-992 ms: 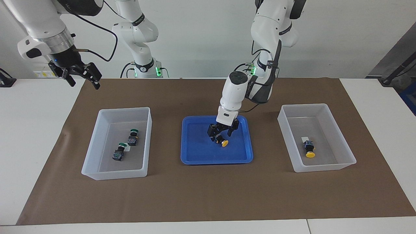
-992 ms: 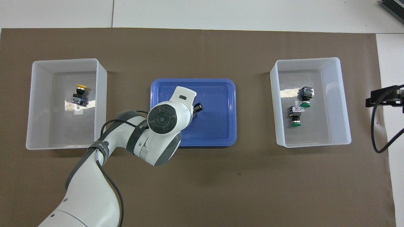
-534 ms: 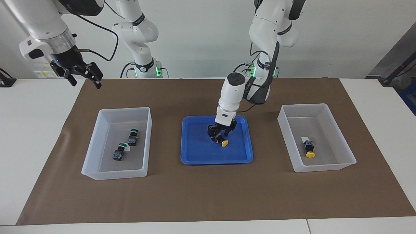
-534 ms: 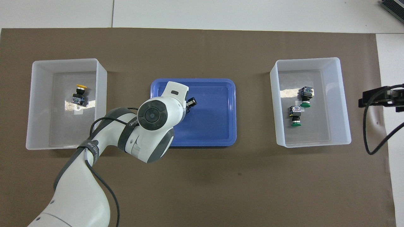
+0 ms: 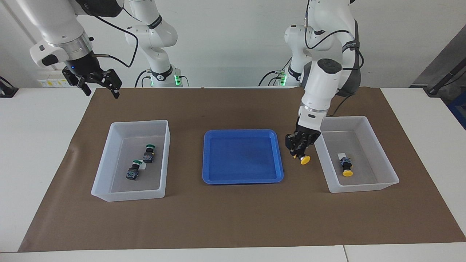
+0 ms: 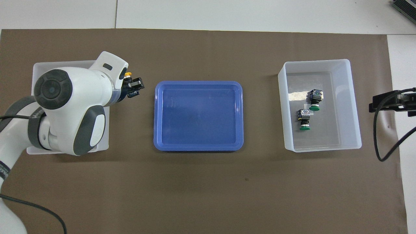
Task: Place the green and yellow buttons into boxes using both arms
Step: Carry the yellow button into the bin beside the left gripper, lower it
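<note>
My left gripper (image 5: 300,150) is shut on a yellow button (image 5: 305,159) and holds it in the air over the mat, between the blue tray (image 5: 242,179) and the white box (image 5: 382,156) at the left arm's end. It also shows in the overhead view (image 6: 131,87), with the yellow cap (image 6: 128,74) peeking out. A second yellow button (image 5: 346,168) lies in that box. Two green buttons (image 5: 148,153) (image 5: 133,170) lie in the other white box (image 5: 165,153). My right gripper (image 5: 98,83) waits open, raised over the mat's edge at the right arm's end.
The blue tray (image 6: 198,148) in the middle holds nothing. The green buttons (image 6: 314,99) (image 6: 304,118) show in their box (image 6: 352,97) from above. The left arm covers most of the other box (image 6: 37,70). A brown mat (image 5: 233,218) covers the table.
My left gripper has lifted the yellow button out of the blue tray and carried it toward the box at the left arm's end. The right gripper has shifted slightly.
</note>
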